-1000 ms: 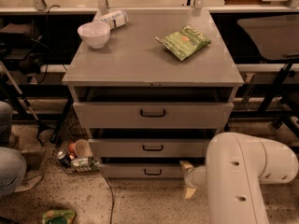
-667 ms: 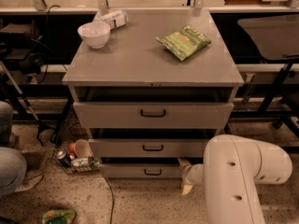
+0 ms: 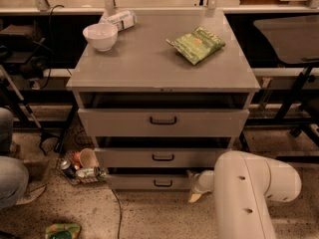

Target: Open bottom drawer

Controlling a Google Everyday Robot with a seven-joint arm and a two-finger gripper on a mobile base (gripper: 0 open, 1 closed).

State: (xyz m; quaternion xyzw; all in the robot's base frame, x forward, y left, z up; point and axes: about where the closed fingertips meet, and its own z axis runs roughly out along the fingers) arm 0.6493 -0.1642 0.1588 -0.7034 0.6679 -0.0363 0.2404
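Observation:
The grey cabinet has three drawer fronts. The bottom drawer (image 3: 149, 182) is the slimmest, lowest one, with a small dark loop handle (image 3: 163, 183) at its centre. It sits just above the floor and looks pulled out slightly. My gripper (image 3: 194, 187) is at the end of the white arm (image 3: 249, 193), low at the right part of the bottom drawer front, right of the handle. A pale fingertip (image 3: 194, 197) points down toward the floor.
The mid drawer (image 3: 159, 158) and the top drawer (image 3: 163, 122) stand above. A white bowl (image 3: 100, 36), a bottle (image 3: 119, 20) and a green chip bag (image 3: 197, 44) lie on top. Cans and a cup (image 3: 82, 166) lie in a wire basket at left. A person's leg (image 3: 10, 178) is at far left.
The arm and gripper have shifted a little to the left, closer to the bottom drawer front. The drawers look unchanged.

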